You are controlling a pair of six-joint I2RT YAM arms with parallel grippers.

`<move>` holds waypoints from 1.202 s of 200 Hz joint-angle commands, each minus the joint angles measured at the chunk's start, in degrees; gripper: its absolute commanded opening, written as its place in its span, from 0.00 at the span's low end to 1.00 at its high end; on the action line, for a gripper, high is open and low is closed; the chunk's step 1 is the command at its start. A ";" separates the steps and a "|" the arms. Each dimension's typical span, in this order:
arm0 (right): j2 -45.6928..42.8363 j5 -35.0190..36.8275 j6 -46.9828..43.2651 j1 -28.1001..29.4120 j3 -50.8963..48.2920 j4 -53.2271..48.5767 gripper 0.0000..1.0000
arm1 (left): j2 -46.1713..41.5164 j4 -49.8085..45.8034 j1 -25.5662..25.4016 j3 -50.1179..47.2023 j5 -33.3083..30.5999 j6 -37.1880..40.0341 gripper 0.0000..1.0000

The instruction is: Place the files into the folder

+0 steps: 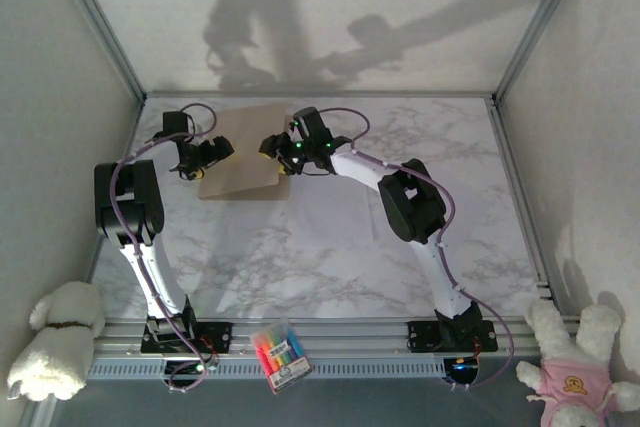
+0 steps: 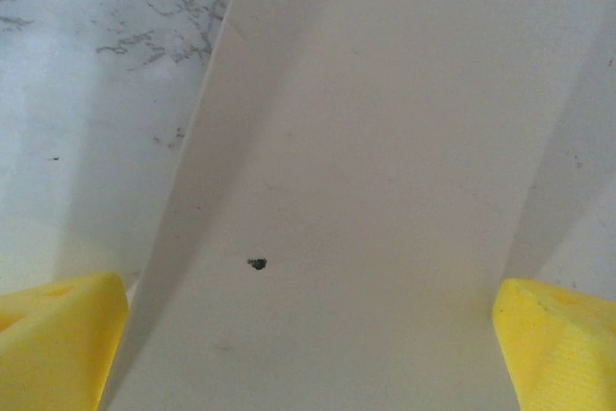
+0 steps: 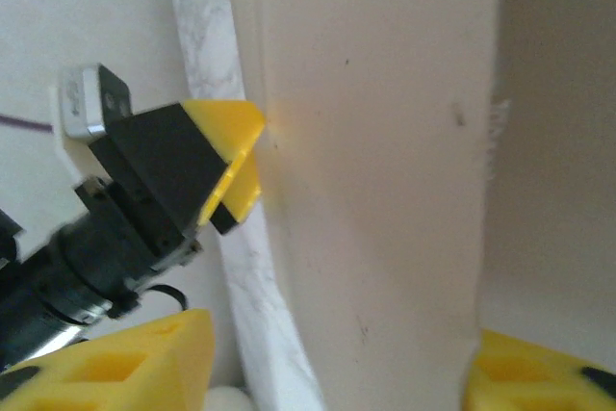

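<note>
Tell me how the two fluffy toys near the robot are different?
The left toy is plain cream with a dark band; the right toy wears a pink top. The left toy sits by the near left corner, the right toy by the near right. Both are fluffy and pale.

The table (image 1: 330, 267) has a white marble top with grey veins, framed by aluminium rails and closed in by pale walls on the left, right and far sides. A tan-brown folder (image 1: 240, 152) lies on its far part, left of centre, with white paper on the marble to its right. Close up, the folder (image 2: 366, 190) is plain and partly raised off the veined marble (image 2: 106, 55). On the near rail, a pack of coloured markers (image 1: 281, 354) lies between the two arm bases (image 1: 185, 335) bolted there.
</note>
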 commanded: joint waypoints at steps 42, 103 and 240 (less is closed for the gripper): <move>-3.30 4.01 -9.02 1.12 5.95 -12.71 0.13 | -3.77 0.86 -0.45 -3.16 3.21 -1.35 0.97; -7.29 6.71 -12.93 1.20 4.78 -17.35 0.09 | -5.11 2.93 -1.98 -5.23 5.60 -2.70 0.96; -21.76 12.36 -16.43 0.16 -10.34 -20.64 0.08 | -8.53 8.49 -11.10 -11.70 7.03 -6.57 0.96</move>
